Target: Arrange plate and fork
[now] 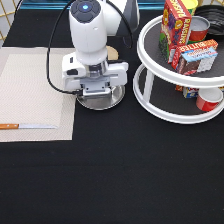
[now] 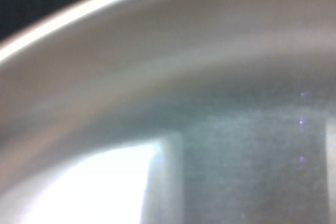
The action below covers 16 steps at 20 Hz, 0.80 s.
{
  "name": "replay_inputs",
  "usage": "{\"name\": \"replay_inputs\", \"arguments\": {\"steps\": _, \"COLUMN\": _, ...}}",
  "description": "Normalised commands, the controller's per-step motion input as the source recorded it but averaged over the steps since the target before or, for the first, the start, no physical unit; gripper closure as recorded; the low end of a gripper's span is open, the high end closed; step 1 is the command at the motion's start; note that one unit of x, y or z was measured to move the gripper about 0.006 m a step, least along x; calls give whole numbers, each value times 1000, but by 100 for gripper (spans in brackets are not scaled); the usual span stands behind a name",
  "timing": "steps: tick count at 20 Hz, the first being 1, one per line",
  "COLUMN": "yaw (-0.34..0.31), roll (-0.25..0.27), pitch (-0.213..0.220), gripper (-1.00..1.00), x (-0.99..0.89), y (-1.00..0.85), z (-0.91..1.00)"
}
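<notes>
The tool [image 1: 95, 92] sits low over the plate [image 1: 112, 100], apparently touching it, beside the placemat [image 1: 30, 95].

My exterior view looks down across the table [image 1: 125, 175] from its near edge, taking in only the gripper end of the arm. My wrist view sits pressed close over the plate [image 2: 112, 75], the one thing both views share [image 1: 102, 102].

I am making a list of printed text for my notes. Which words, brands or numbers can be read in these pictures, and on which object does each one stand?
"RAISINS": partly legible, running vertically on the red box on the turntable's top shelf.
"BUTTER": seemingly, on the smaller box lying beside it; its other print is too blurred.
Red cans: no readable text.
Gripper, low over the plate, knife, placemat: no text.
Wrist view: none.
</notes>
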Motion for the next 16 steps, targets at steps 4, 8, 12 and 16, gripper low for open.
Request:
{"name": "replay_inputs", "arguments": {"steps": 4, "yaw": 0, "roll": 123, "pitch": 103, "gripper": -100, "x": 321, "y": -453, "z": 21}}
{"name": "replay_inputs", "arguments": {"steps": 8, "yaw": 0, "roll": 129, "pitch": 105, "gripper": -100, "x": 233, "y": -558, "z": 17}}
{"name": "replay_inputs", "arguments": {"steps": 12, "yaw": 0, "roll": 141, "pitch": 116, "gripper": -100, "x": 203, "y": -624, "z": 24}}
{"name": "replay_inputs", "arguments": {"steps": 16, "yaw": 0, "roll": 133, "pitch": 136, "gripper": -100, "x": 189, "y": -616, "z": 45}}
